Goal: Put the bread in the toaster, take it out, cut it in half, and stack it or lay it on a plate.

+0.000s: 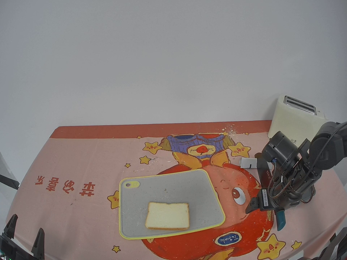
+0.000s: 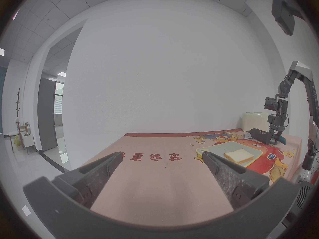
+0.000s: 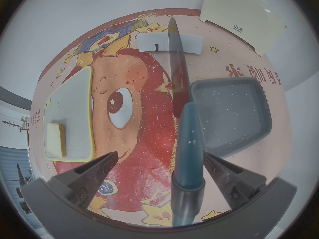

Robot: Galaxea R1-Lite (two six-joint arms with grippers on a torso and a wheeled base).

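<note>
A slice of white bread (image 1: pixel 167 216) lies flat on the grey, yellow-rimmed cutting board (image 1: pixel 173 188) at the table's middle front. The cream toaster (image 1: pixel 294 121) stands at the back right corner with its slots empty. A knife (image 3: pixel 187 143) with a teal handle and dark blade lies right of the board, its blade across a small grey rest (image 3: pixel 196 43). My right gripper (image 3: pixel 159 155) is open low over the handle, one finger on each side. My left gripper (image 2: pixel 162 170) is open with nothing in it, at the front left edge.
A dark grey rectangular plate (image 3: pixel 232 112) sits on the cartoon tablecloth right of the knife, with crumbs scattered around it. The white wall runs close behind the table and toaster (image 3: pixel 241 15). The left third of the table is bare cloth.
</note>
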